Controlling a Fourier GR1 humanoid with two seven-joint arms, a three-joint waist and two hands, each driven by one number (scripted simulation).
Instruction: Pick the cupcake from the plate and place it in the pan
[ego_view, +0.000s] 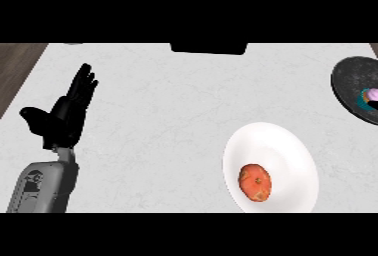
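The cupcake (368, 98), pink-topped in a teal wrapper, sits inside the dark pan (353, 80) at the right edge, partly cut off by the frame. The white plate (280, 145) lies at the lower right and carries a round orange-red food item (255, 183). My left hand (65, 117) rests open at the left, fingers straight and pointing up, far from both plate and pan. Of my right hand, only a black fingertip shows, at the right edge by the cupcake.
The white marbled counter (162, 110) spans the view. A dark wooden strip (18, 65) borders it at the left. A black object (209, 47) sits at the far top edge, centre.
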